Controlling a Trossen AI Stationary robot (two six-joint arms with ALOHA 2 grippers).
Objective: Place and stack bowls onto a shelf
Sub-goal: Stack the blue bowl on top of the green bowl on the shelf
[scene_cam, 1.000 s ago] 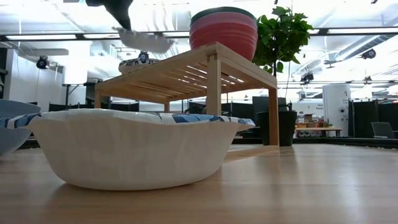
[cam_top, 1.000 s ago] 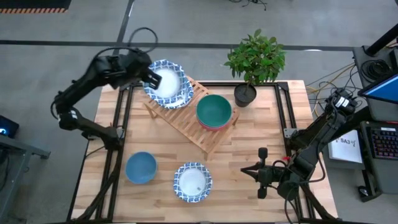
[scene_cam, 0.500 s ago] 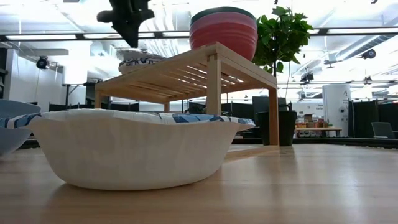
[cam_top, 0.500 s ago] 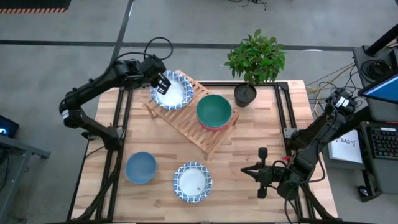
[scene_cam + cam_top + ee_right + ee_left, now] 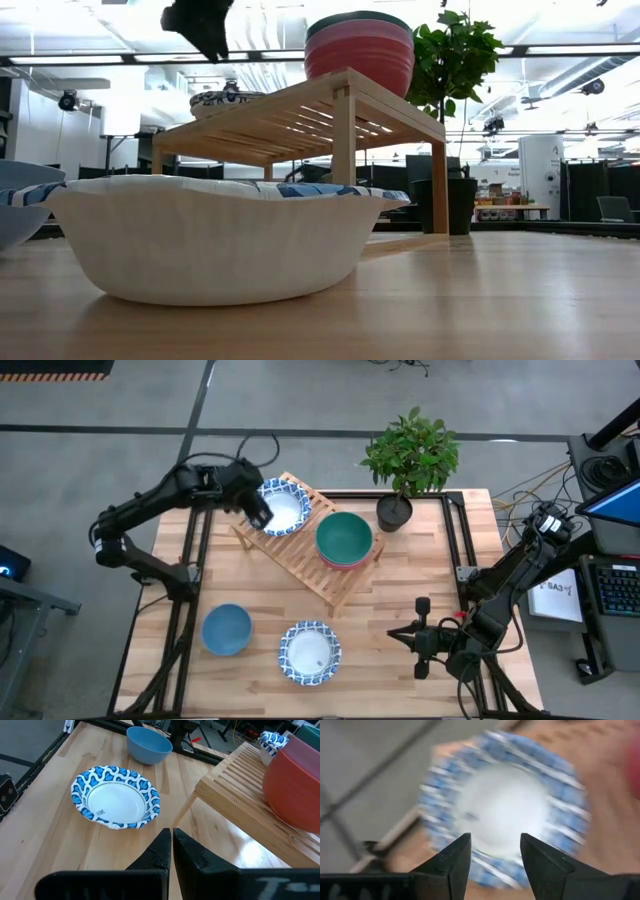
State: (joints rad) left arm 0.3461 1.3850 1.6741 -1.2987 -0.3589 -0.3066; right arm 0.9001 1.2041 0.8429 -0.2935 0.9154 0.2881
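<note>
High view: left gripper (image 5: 258,512), jaws parted and empty, beside round blue-rimmed bowl (image 5: 281,507) on slatted wooden shelf (image 5: 318,572)

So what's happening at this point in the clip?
Bowls are being put on the shelf. The left gripper is open beside a patterned bowl that sits on the shelf's far end. A green bowl is stacked on a red one further along the shelf. A blue bowl and another patterned bowl wait on the table. The right gripper is shut and idle near the table's front right.
</note>
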